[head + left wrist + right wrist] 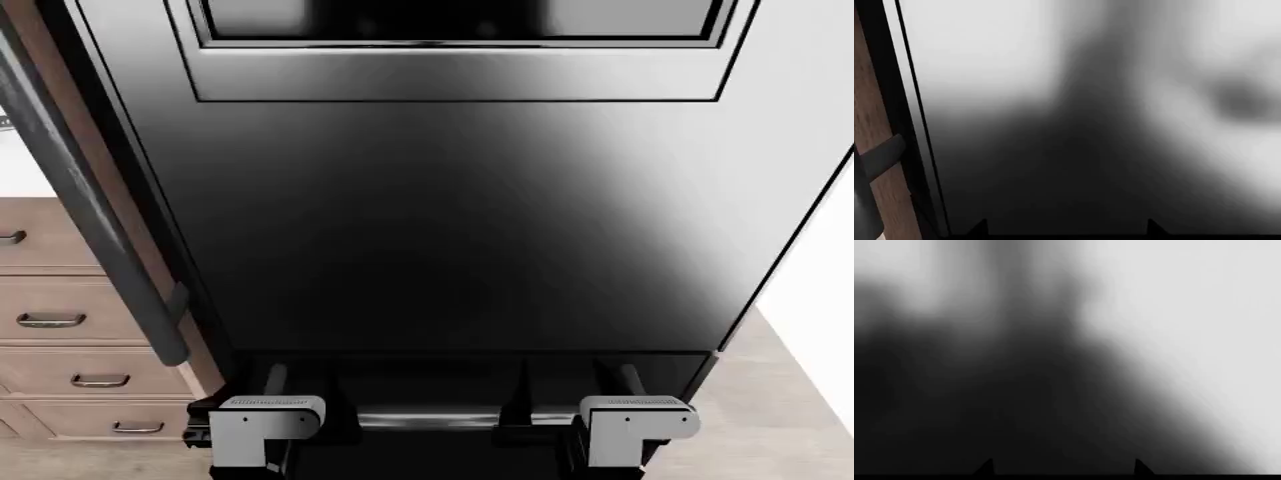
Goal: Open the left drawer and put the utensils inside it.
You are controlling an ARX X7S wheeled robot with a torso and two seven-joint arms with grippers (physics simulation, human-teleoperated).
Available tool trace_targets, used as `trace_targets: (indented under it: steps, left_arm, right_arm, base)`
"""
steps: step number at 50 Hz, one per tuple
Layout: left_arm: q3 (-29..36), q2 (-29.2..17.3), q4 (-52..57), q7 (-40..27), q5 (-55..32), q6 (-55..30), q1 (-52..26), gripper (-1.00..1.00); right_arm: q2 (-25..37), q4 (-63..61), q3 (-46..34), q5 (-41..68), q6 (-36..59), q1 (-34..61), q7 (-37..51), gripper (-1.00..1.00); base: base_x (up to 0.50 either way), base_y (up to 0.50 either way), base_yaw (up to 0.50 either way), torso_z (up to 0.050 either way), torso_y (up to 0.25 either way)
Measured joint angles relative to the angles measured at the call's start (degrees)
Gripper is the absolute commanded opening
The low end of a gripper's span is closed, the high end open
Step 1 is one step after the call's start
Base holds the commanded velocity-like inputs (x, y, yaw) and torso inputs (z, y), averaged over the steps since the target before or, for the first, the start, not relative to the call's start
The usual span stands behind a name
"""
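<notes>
Left jaws: only two dark tips show at the frame edge of the left wrist view, well apart, nothing between them; read as apart and empty.

Right jaws: same showing in the right wrist view, two tips spread, nothing held.

Arms: both grey wrist housings, left and right, sit low in the head view, close against the black fridge.

Fridge: glossy dark front fills most of the head view; the right wrist view shows it only as blurred reflection, the left one also its left edge and part of the handle. A long dark bar handle runs down its left edge.

Drawers: a stack of brown wood-grain fronts stands beside the fridge at the robot's left, each with a slim dark handle, e.g.. All appear closed. Which one is the task's left drawer cannot be told from here.

Utensils: at most a small tip in view, on the white counter at the far left edge of the head view.

Handling, as judgement: a drawer front is stiff; it should slide straight out, moderate pull. Best hold is the middle of the bar handle, jaws closing across it. The thin, smooth bar could slip out.
</notes>
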Motion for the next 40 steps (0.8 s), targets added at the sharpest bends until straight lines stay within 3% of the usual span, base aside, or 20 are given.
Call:
trace_targets:
  steps: [9,18,23,40]
  left_arm:
    - [1.3,-1.0,0.6,-1.1,-0.9,-0.2,0.1,1.0]
    - [2.8,-2.1,1.7,-2.2,-2.1,-0.6,0.5,1.0]
    - [3.3,-2.7,2.0,-2.9,-2.6,-0.6,0.7,1.0]
    - [5.0,-4.2,2.3,-5.1,-3.6,-0.2,0.7,1.0]
  right_arm:
    - [0.9,-1.6,-1.2,0.7,1.4,0.2,1.6,1.0]
    - [2.0,-2.5,-2.6,1.7,2.4,0.2,3.2,1.0]
    - [2.4,-2.2,-3.3,2.6,2.3,0.0,3.8,1.0]
    - [3.6,-0.8,-5.2,3.4,1.4,0.3,6.8,1.0]
  base:
    - [-0.43,0.0,0.0,0.002,0.0]
    - [-0.5,0.0,0.0,0.05,0.0]
    - [0.0,0.02,0.0,0.05,0.0]
    - [0.0,0.5,0.0,0.05,0.0]
